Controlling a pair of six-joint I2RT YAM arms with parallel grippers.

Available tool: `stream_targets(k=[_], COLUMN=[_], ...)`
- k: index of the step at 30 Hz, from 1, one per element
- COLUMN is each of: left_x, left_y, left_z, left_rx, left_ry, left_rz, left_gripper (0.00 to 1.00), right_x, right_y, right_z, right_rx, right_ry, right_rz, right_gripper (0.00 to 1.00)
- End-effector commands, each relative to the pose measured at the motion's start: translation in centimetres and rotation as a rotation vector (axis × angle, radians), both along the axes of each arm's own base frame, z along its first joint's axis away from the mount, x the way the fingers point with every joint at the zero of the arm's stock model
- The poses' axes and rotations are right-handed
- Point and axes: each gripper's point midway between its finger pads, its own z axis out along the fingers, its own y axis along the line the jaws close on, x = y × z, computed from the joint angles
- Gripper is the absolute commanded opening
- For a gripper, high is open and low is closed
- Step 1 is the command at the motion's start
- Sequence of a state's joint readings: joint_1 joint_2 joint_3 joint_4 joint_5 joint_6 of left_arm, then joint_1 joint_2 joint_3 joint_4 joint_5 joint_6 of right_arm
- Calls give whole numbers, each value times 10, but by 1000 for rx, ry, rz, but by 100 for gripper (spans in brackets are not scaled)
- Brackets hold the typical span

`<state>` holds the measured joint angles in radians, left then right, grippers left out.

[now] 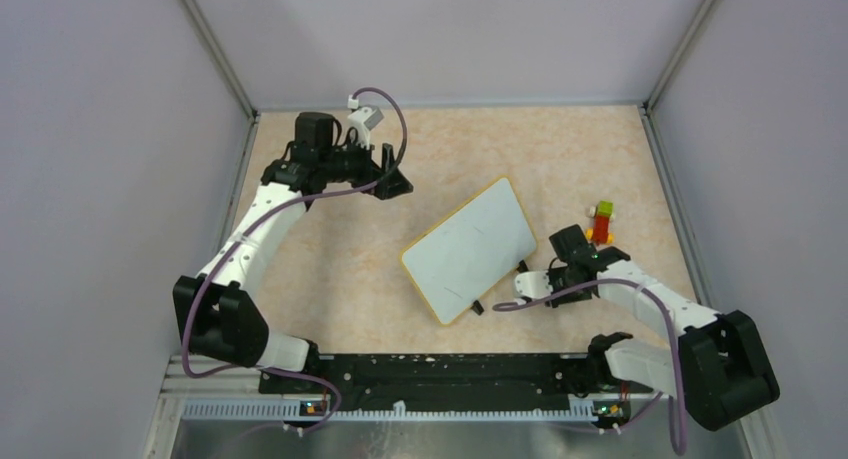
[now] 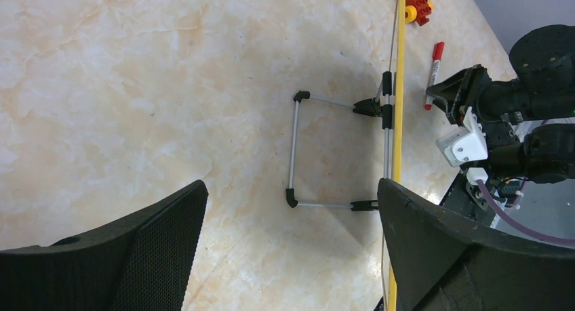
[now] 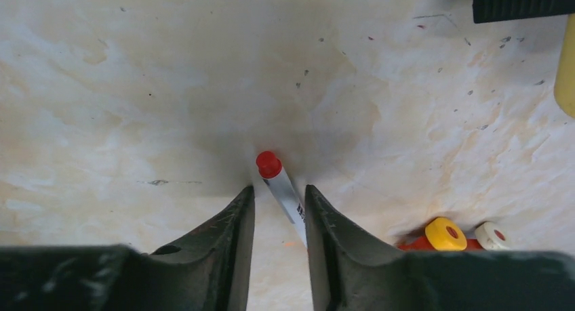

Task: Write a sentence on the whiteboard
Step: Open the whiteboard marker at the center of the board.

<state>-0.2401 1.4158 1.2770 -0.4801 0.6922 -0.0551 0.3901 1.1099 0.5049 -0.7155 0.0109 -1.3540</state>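
Observation:
The whiteboard [image 1: 470,249] stands tilted at the table's middle, its white face showing no red sentence. In the left wrist view it is edge-on, showing its yellow rim [image 2: 400,87] and a wire stand [image 2: 296,148] behind it. A red-capped marker [image 3: 281,185] lies on the table and also shows in the left wrist view [image 2: 434,70]. My right gripper [image 3: 279,189] is low over the marker, right of the board [image 1: 575,241]. Its jaws are narrowly open and straddle the marker, which rests against the right finger. My left gripper [image 1: 395,179] is wide open and empty [image 2: 291,185], up and left of the board.
A red and yellow toy block [image 1: 602,222] stands just beyond my right gripper, close to the marker [image 3: 444,234]. Grey walls enclose the table on three sides. The black rail of the arm bases [image 1: 440,374] runs along the near edge.

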Motion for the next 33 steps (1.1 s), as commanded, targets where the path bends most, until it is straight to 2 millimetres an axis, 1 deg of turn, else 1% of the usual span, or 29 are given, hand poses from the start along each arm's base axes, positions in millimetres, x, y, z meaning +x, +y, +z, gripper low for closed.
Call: stream_targets(k=[1, 3, 6, 9, 10, 11, 13, 14, 15, 17, 19, 21, 23, 26, 28, 30, 33], left_x=[-1, 0, 0, 0, 1, 2, 3, 4, 5, 9, 13, 13, 13, 9, 2, -8, -25], left_y=[0, 0, 1, 3, 4, 5, 7, 7, 9, 12, 16, 18, 19, 19, 16, 8, -6], left_z=[21, 23, 24, 27, 27, 29, 34, 37, 41, 52, 66, 83, 99, 117, 122, 123, 133], left_rx=[-41, -49, -58, -69, -71, -77, -87, -92, -93, -90, -89, -93, -104, -117, -129, -161, -267], left_ry=[-57, -56, -54, -45, -41, -36, -27, -29, -38, -62, -100, -148, -196, -270, -293, -289, -281], left_rz=[-6, -6, -7, 0, 5, 10, 15, 16, 22, 45, 61, 64, 64, 54, 15, -49, -151], left_gripper=[99, 99, 99, 99, 99, 99, 99, 99, 99, 99, 99, 99, 99, 99, 99, 99, 99], right_x=[-5, -5, -1, 1, 0, -4, -9, -8, -12, -11, -7, -1, 9, 29, 40, 48, 66], right_y=[6, 8, 14, 23, 28, 33, 45, 53, 60, 76, 93, 113, 133, 161, 172, 180, 185], right_z=[-11, -11, -4, 14, 22, 30, 51, 69, 79, 115, 151, 192, 237, 311, 356, 391, 426], right_rx=[4, 7, 30, 83, 111, 146, 230, 281, 327, 438, 559, 699, 858, 1126, 1298, 1453, 1641], right_ry=[28, 30, 16, 14, 14, 31, 40, 30, 45, 25, 3, -15, -37, -79, -81, -56, 9], right_rz=[67, 84, 85, 63, 53, 44, 24, 15, 1, -27, -69, -112, -176, -262, -340, -416, -583], right_gripper=[26, 17, 1, 0, 0, 0, 0, 0, 0, 0, 0, 0, 0, 0, 0, 0, 0])
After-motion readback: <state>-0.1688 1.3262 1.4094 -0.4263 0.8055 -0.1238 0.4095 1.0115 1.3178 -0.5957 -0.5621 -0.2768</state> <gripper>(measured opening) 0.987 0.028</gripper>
